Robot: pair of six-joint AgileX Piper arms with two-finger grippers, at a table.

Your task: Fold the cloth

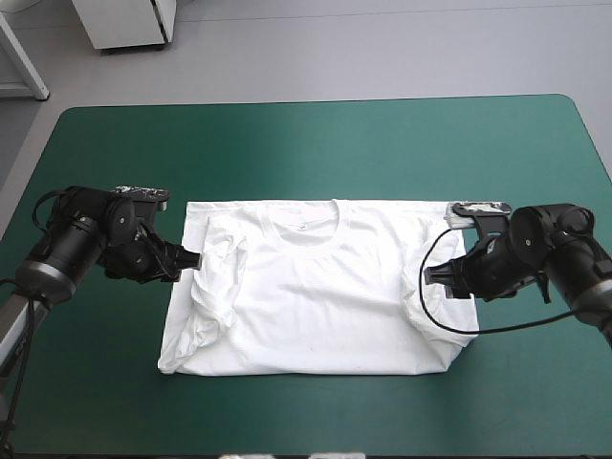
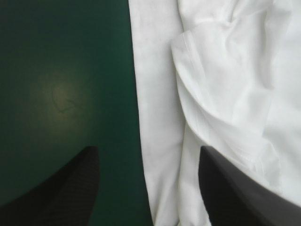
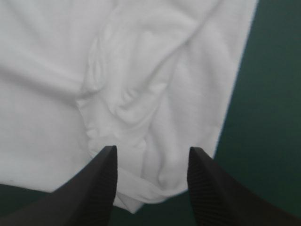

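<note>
White T-shirt [image 1: 316, 296] flat on teal-green table [image 1: 316, 143]

A robotics lab or test room is indicated, not a home. A broad table [image 1: 316, 143] is dressed edge to edge in a plain teal-green cover, and it is reached over from either side by two black robot arms, the left arm [image 1: 81, 239] and the right arm [image 1: 555, 249]. A white T-shirt [image 1: 316, 306] is laid flat between them. Beyond the table's far edge a bare, pale grey floor [image 1: 382, 48] is seen, on which a white cabinet [image 1: 129, 24] and a white frame leg [image 1: 24, 62] are stood.
</note>
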